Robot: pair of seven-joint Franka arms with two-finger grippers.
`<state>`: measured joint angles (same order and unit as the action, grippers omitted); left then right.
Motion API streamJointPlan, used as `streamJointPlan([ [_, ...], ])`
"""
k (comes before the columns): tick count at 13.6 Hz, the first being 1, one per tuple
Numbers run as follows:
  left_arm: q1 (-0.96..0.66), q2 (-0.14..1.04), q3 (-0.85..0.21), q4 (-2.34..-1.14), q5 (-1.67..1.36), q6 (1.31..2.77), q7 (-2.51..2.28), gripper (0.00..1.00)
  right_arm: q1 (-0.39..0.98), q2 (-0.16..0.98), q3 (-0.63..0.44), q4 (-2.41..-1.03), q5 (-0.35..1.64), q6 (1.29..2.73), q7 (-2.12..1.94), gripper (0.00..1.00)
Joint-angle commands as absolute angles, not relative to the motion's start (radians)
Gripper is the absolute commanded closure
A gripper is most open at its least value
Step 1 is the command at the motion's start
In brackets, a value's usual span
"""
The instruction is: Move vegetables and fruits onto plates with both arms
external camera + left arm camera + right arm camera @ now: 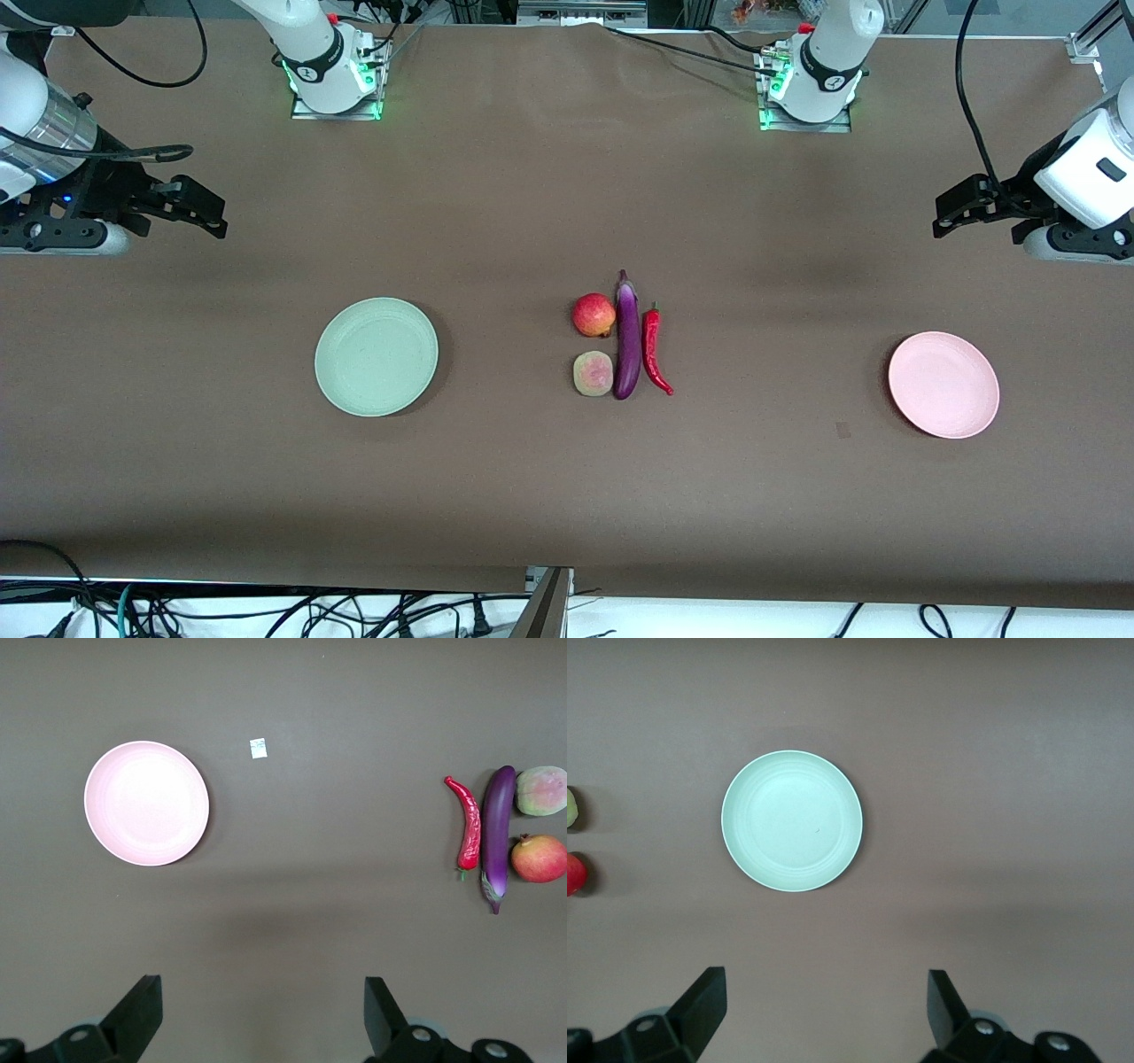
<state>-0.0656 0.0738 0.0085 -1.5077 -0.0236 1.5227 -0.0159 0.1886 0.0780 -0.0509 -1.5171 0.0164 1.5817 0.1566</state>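
In the middle of the table a red-and-yellow apple [594, 315] lies just farther from the front camera than a duller yellow-green fruit [593, 373]. The purple eggplant [627, 341] lies beside both, and the red chili [654, 350] lies beside the eggplant, toward the left arm's end. The mint green plate [376, 356] is bare, toward the right arm's end. The pink plate [943, 385] is bare, toward the left arm's end. My right gripper [199, 211] is open and empty, up over its end of the table. My left gripper [952, 213] is open and empty over its end.
In the left wrist view the pink plate [146, 804], chili [468, 824] and eggplant [496, 833] show, with a small white tag [258, 748] on the brown cloth. The right wrist view shows the green plate [792, 820]. Cables hang below the table's near edge.
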Motion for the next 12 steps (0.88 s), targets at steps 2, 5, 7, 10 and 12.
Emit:
streamJointPlan([
  [2, -0.067, 0.089, 0.011, -1.474, -0.051, 1.500, -0.017, 0.00, 0.192, 0.071, -0.046, -1.517, 0.000, 1.572, 0.135, 0.00],
  [5, -0.069, 0.089, 0.009, -1.476, -0.051, 1.497, -0.017, 0.00, 0.192, 0.072, -0.046, -1.517, 0.000, 1.572, 0.135, 0.00],
  [7, -0.068, 0.089, 0.011, -1.476, -0.051, 1.483, -0.015, 0.00, 0.190, 0.072, -0.046, -1.517, -0.002, 1.574, 0.132, 0.00],
  [10, -0.075, 0.138, 0.009, -1.488, -0.042, 1.473, -0.018, 0.00, 0.190, 0.072, -0.048, -1.517, -0.002, 1.574, 0.127, 0.00],
  [12, -0.087, 0.187, 0.003, -1.489, -0.037, 1.376, -0.026, 0.00, 0.190, 0.072, -0.048, -1.514, -0.002, 1.575, 0.127, 0.00],
])
